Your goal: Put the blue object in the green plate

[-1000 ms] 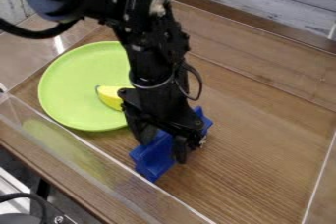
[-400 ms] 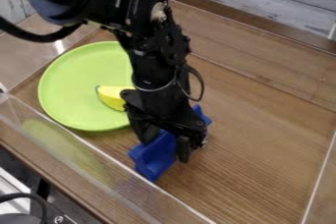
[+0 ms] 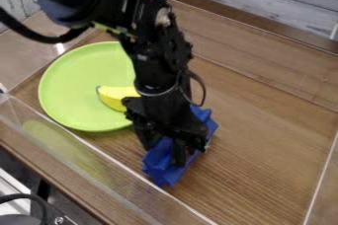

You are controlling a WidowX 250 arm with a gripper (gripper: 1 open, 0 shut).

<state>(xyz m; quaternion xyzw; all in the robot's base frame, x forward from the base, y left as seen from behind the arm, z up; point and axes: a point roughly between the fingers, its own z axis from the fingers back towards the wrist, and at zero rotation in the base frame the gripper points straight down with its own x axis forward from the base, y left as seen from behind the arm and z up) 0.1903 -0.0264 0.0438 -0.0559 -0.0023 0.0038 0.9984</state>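
On the wooden bench [image 3: 264,91], seen from the single camera looking down at an angle, the black robot arm [image 3: 138,32] was stretched in from the upper left, with its hand [image 3: 169,142] pointed straight down. The hand was lowered onto the blue object [image 3: 175,160], which lay on the wood just beside the near right edge of the green plate [image 3: 66,91]. The dark fingers [image 3: 148,136] were set on either side of the upper part of the block, and the blue showed both below them and behind them to the right. Whether the fingers were already pressed against the block or only stood close beside it could not be told, since the black of the hand covered the points of contact. The jaws appeared neither fully spread nor fully drawn together.

The blue object was seen lying on the bench surface, tilted so that its lower end pointed toward the near edge; whether it was lifted at all could not be judged. It was outside the plate, near the rim but apart from it.

In the green plate a yellow wedge [image 3: 117,96] was lying at the right side, partly hidden by the arm. A clear plastic wall [image 3: 79,165] was seen along the near edge of the bench, and a pale planked surface [image 3: 284,7] was visible behind it.
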